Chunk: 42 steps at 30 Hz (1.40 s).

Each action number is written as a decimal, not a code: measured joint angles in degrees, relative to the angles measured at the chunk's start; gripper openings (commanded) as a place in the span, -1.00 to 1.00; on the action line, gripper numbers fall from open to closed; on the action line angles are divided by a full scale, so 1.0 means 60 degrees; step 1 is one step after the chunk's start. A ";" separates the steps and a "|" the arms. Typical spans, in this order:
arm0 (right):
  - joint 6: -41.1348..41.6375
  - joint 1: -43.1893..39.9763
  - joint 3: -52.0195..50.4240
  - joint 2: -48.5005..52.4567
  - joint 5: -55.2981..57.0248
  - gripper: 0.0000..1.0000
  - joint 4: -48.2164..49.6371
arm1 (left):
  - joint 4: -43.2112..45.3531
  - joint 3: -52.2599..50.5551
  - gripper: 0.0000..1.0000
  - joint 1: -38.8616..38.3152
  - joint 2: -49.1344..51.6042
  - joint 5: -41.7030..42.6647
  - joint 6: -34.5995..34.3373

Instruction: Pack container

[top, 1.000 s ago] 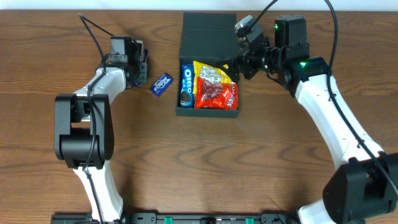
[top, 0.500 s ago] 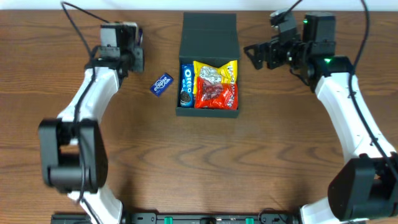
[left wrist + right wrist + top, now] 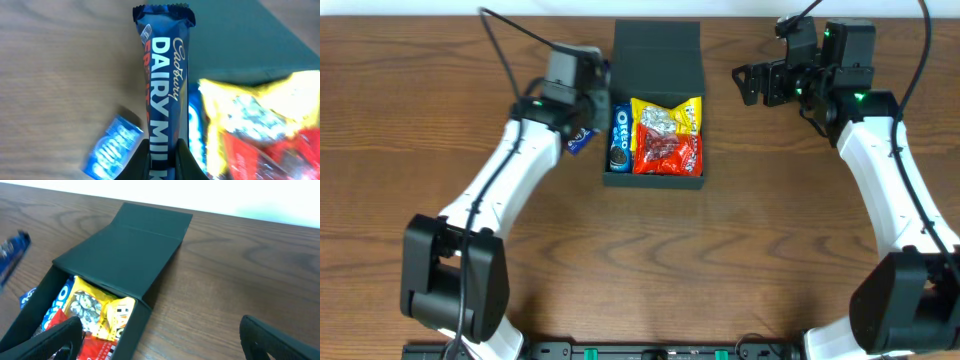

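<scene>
table (image 3: 640, 270): brown wood grain. Everything we mention sits on it or hangs over it.
container (image 3: 658, 50): dark matte box at the far middle of the table, roughly between the two arms. Its flap lid is open and folded back toward the far edge, so from overhead we look straight into it.
right gripper (image 3: 742, 85): off to the right of the container, not touching it. The fingers are spread wide with nothing between them. In the right wrist view they show at the two bottom corners, with the box between and beyond them.
left gripper (image 3: 163, 150): hangs right at the container's left edge, clamped on the lower end of a chocolate bar.
Dairy Milk bar (image 3: 165, 75): dark blue Cadbury wrapper pointing away from the fingers, over the line where the table meets the box's left side.
yellow packet (image 3: 665, 112): inside the box, at the far right.
red packet (image 3: 670, 155): inside, near right, just beside the yellow one.
Oreo packet (image 3: 618, 135): inside, along the left wall.
small blue packet (image 3: 112, 149): on the table just left of the box. We can't read its label.
</scene>
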 measured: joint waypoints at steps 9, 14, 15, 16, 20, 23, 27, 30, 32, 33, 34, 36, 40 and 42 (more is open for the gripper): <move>-0.0004 0.0000 0.0000 0.0000 0.0171 0.99 0.0000 | -0.1162 0.0000 -0.88 -0.0903 0.0000 -0.0896 -0.1665; 0.0000 0.0000 0.0000 0.0000 0.0171 0.99 -0.0004 | -0.1355 0.0000 -0.88 -0.1147 0.0000 -0.0929 -0.2146; 0.0000 0.0000 0.0000 0.0000 0.0175 0.99 0.0000 | -0.1370 0.0000 -0.88 -0.1195 0.0000 -0.0929 -0.2189; 0.0000 0.0000 0.0000 0.0000 0.0175 0.98 0.0000 | -0.1373 0.0000 -0.88 -0.1242 0.0000 -0.0929 -0.2233; 0.0000 0.0000 0.0000 0.0000 0.0175 0.98 -0.0004 | -0.1388 0.0000 -0.49 -0.1311 0.0000 -0.0929 -0.2324; 0.0000 0.0000 0.0000 0.0000 0.0171 0.98 -0.0004 | -0.1384 0.0000 0.10 -0.1308 0.0000 -0.0958 -0.2364; 0.0000 0.0000 0.0000 0.0000 0.0175 0.99 -0.0004 | -0.1384 0.0000 -0.06 -0.1308 0.0000 -0.0973 -0.2448; 0.0000 0.0000 0.0000 0.0000 0.0175 0.98 -0.0004 | -0.1351 0.0000 -0.16 -0.1308 0.0000 -0.1049 -0.2266; 0.0000 0.0000 0.0000 0.0000 0.0171 0.99 -0.0004 | -0.1319 0.0000 -0.14 -0.1308 -0.0004 -0.1228 -0.2069; 0.0000 0.0000 0.0000 0.0000 0.0171 0.98 -0.0004 | -0.1315 0.0000 -0.10 -0.1308 -0.0022 -0.1413 -0.1974; 0.0000 0.0000 0.0000 0.0000 0.0175 0.98 -0.0004 | -0.1322 0.0000 -0.02 -0.1308 -0.0055 -0.1690 -0.1821; 0.0000 0.0000 0.0000 0.0000 0.0175 0.98 -0.0004 | -0.1275 0.0000 0.01 -0.1304 -0.0251 -0.2441 -0.1494; 0.0000 0.0000 0.0000 0.0000 0.0175 0.99 -0.0004 | -0.0820 0.0000 0.08 -0.1133 -0.0780 -0.3559 -0.0630; 0.0000 0.0000 0.0000 0.0000 0.0175 0.99 -0.0007 | -0.0710 0.0004 0.08 -0.0933 -0.0892 -0.3719 -0.0346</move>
